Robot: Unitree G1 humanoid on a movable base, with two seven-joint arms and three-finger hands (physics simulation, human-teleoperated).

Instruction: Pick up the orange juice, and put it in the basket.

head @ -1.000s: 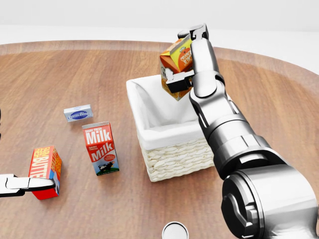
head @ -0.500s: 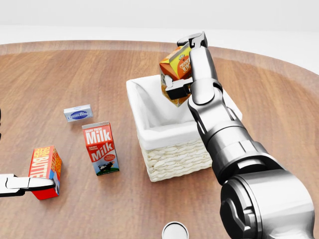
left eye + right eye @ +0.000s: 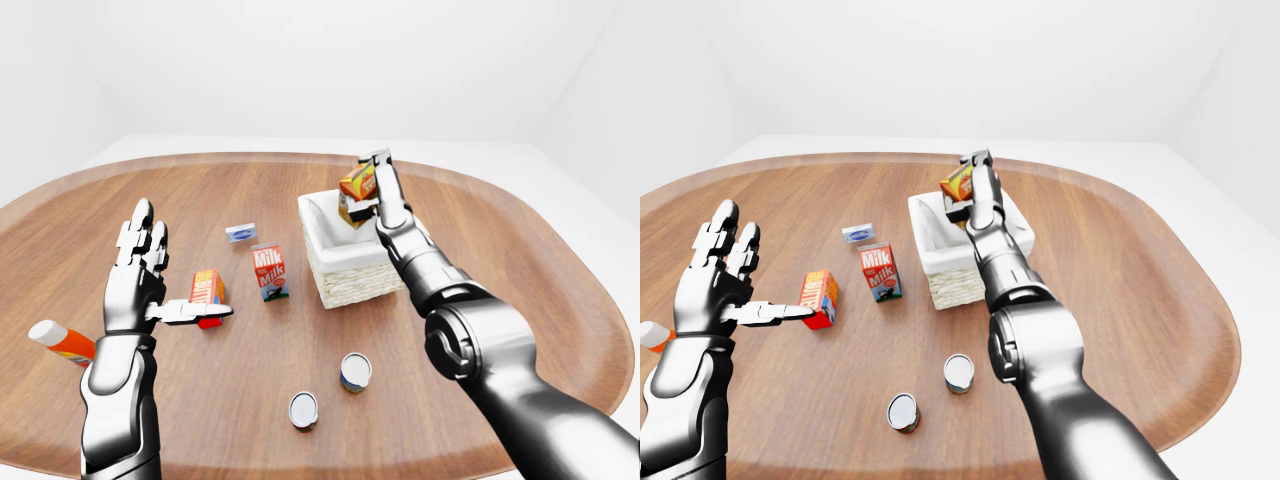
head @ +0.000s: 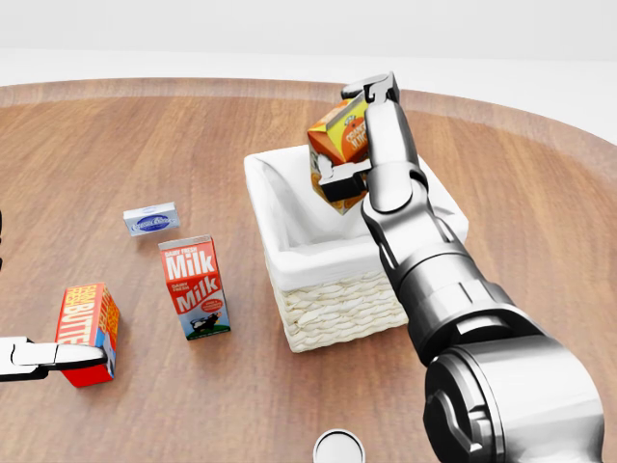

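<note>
The orange juice carton (image 4: 335, 136) is orange with a yellow side. My right hand (image 4: 355, 145) is shut on it and holds it tilted above the far part of the white wicker basket (image 4: 337, 299), over the basket's white lining. The carton also shows in the left-eye view (image 3: 355, 186). My left hand (image 3: 150, 275) is open, fingers spread, held up at the left of the left-eye view, its thumb next to a red butter box (image 3: 206, 288).
A red and blue milk carton (image 4: 195, 286) stands left of the basket. A small blue and white box (image 4: 151, 220) lies above it in the head view. Two cans (image 3: 355, 371) (image 3: 303, 409) stand near the bottom of the left-eye view. An orange and white bottle (image 3: 62, 341) lies at far left.
My right hand has moved the orange juice carton slightly left and lower over the basket. My left hand and the other things have not moved.
</note>
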